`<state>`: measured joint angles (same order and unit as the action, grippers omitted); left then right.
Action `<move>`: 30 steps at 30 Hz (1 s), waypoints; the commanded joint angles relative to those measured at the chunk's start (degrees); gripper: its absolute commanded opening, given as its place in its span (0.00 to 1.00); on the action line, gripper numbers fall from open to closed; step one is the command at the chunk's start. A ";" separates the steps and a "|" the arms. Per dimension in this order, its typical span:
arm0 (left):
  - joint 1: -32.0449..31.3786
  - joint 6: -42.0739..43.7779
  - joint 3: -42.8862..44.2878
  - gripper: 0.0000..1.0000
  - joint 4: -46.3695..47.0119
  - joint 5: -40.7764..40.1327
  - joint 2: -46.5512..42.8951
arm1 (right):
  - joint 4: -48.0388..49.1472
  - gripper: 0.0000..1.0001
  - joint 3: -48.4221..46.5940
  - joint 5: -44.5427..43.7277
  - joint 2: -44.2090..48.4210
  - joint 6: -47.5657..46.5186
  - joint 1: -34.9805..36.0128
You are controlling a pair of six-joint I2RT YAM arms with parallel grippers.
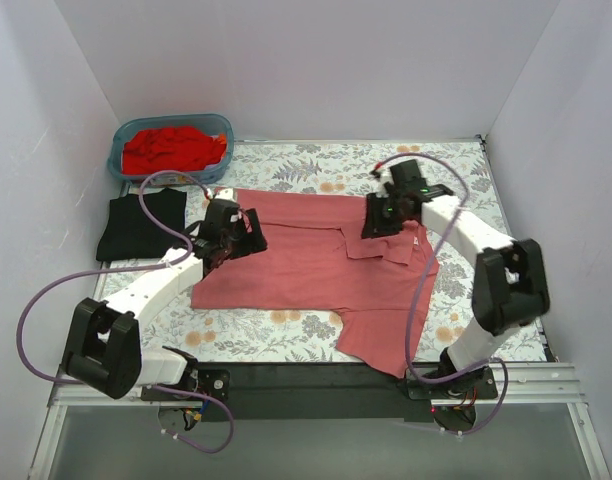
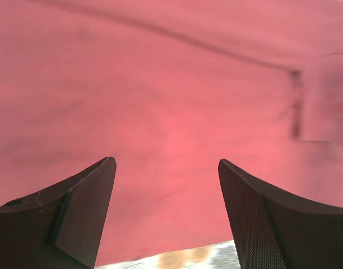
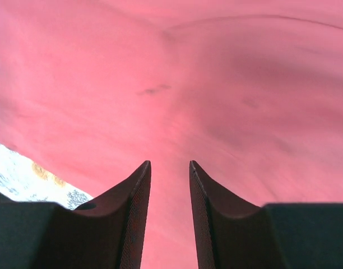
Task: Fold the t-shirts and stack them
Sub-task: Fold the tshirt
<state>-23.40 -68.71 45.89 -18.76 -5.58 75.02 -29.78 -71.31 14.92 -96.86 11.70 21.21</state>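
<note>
Setting: a booth with plain white walls around a bench covered in a pale floral-patterned cloth (image 1: 316, 160)
Far left corner: a blue plastic basket (image 1: 115, 158) sits on the bench, filled with crumpled bright red t-shirts (image 1: 174, 148)
Left side: a black t-shirt (image 1: 141, 225) lies folded into a flat rectangle just in front of the basket, near the left wall
Centre: a dusty salmon-pink t-shirt (image 1: 316, 265) lies spread across the middle of the bench; its near right part hangs down toward the front edge, and a small flap is turned over near its right side
Left arm: reaches in from the near left; its black claw (image 1: 241, 232) is over the left part of the pink t-shirt
Left claw, wrist view: the claw (image 2: 166, 161) is wide open, its fingers well apart, with pink cloth (image 2: 160, 84) filling the view and a strip of floral cover at the bottom edge
Right arm: bends in from the near right; its claw (image 1: 384, 215) is over the upper right part of the pink t-shirt
Right claw, wrist view: the claw (image 3: 169, 162) is only slightly open, a narrow gap between its fingers, pink cloth (image 3: 216, 84) showing through the gap
</note>
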 commanded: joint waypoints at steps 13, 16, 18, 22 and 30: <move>-15.18 -13.29 24.33 0.63 5.76 13.67 25.86 | 17.91 0.30 28.24 13.38 15.92 10.53 -29.56; -16.59 -14.26 27.84 0.61 5.76 14.20 31.40 | 19.41 0.30 29.47 14.44 14.51 10.36 -30.26; -17.38 -14.70 29.34 0.60 5.84 14.11 34.47 | 20.02 0.30 29.91 15.57 13.19 10.44 -30.61; -18.52 -15.58 32.15 0.53 6.19 13.58 38.43 | 23.44 0.29 31.40 16.90 11.87 11.76 -30.62; -19.67 -16.20 35.93 0.44 6.19 13.93 42.48 | 27.40 0.29 32.90 17.60 9.06 13.43 -30.97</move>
<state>-42.35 -84.31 79.05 -13.28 7.99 118.04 -6.28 -39.09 30.79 -87.22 24.01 -9.41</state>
